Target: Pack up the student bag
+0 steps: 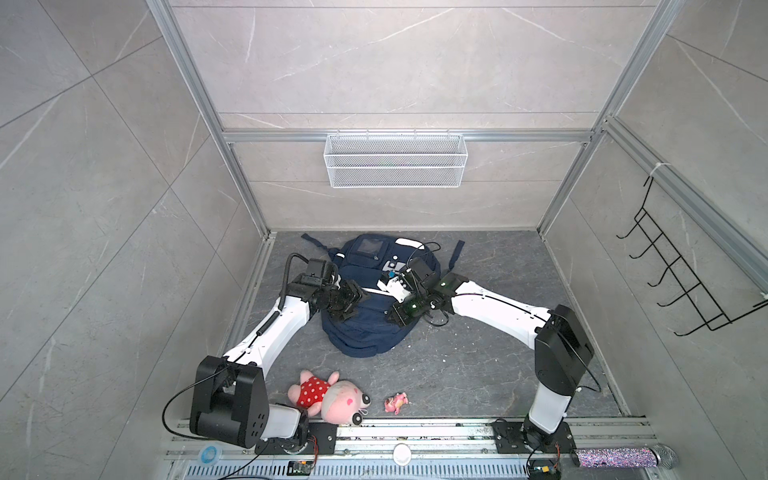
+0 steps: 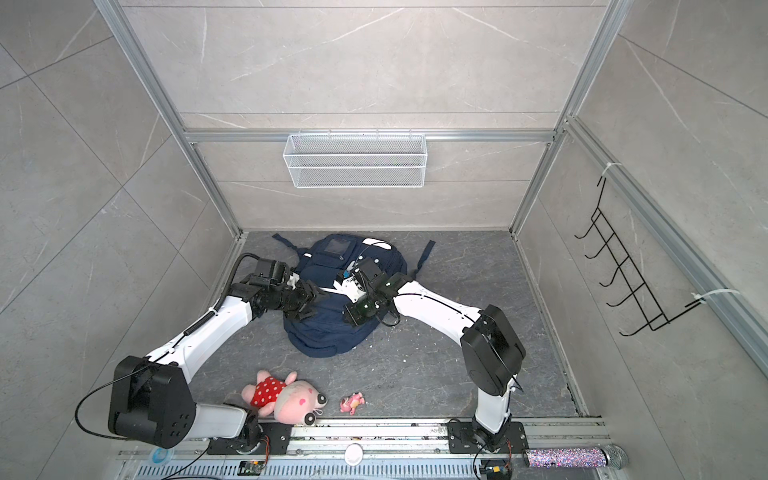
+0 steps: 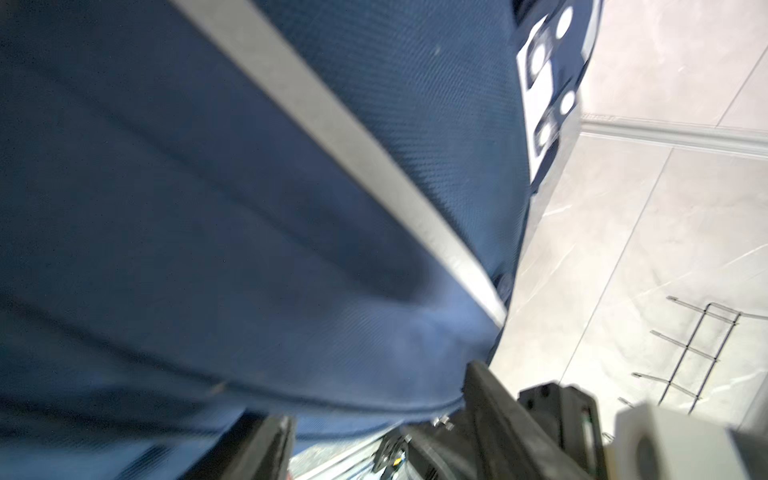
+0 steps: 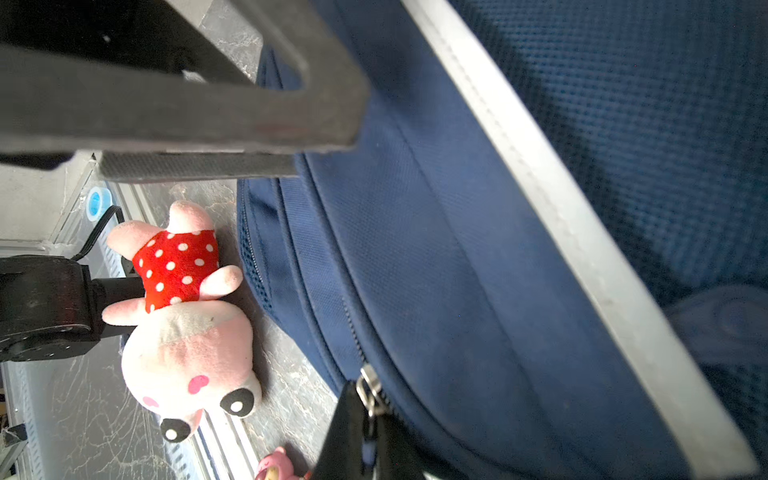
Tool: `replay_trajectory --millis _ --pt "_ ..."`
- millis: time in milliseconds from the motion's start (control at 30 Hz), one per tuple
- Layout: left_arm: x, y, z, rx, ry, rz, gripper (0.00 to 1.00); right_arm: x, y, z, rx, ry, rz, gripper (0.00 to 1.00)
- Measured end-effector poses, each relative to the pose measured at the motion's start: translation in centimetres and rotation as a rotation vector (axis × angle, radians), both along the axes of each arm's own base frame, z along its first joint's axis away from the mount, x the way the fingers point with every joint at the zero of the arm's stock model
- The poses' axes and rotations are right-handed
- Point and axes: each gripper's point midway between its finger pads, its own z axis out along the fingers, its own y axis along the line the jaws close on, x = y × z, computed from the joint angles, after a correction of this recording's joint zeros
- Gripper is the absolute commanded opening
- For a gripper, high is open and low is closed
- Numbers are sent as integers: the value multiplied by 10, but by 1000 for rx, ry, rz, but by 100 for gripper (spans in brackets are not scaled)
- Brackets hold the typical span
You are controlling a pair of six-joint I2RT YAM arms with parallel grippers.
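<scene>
Elbows (image 1: 228, 399) high, both forearms (image 1: 498, 307) inward and down onto student bag (image 1: 365, 336).

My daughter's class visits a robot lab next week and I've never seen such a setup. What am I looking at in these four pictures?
The machine is a left arm and a right arm on one table, each ending in a two-fingered gripper. The two wide pictures come from two cameras overhead; the two close-ups come from cameras on the arms' wrists. On the table lie a navy bag and, nearer the arms' bases, a plush pig and a small pink toy. A wire basket hangs on the back wall, a hook rack on a side wall. The left gripper has its jaws apart against the bag's side; whether it grips cloth is unclear. The right gripper is shut, seemingly pinching the bag's zip pull, seen in its wrist view.
</scene>
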Motion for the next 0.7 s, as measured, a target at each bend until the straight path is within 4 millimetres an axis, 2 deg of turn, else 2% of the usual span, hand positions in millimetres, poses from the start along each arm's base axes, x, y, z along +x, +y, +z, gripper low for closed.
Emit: replay_trajectory --millis 133,200,267,367,567,700 --pt "-1 2 -13 1 40 33 34 0 2 -1 1 0 0 0" --pt "-1 4 -19 10 62 50 15 0 2 -1 1 2 -3 0" --pt "0 4 -21 9 70 62 7 0 2 -2 0 2 -4 0" --pt "2 4 -21 6 69 67 0 0 2 -2 -3 1 -4 0" --pt "3 4 -22 7 66 68 0 2 -1 -7 -15 0 -14 0" --pt "4 6 -24 29 55 61 0 4 -14 -16 -33 18 -36 0"
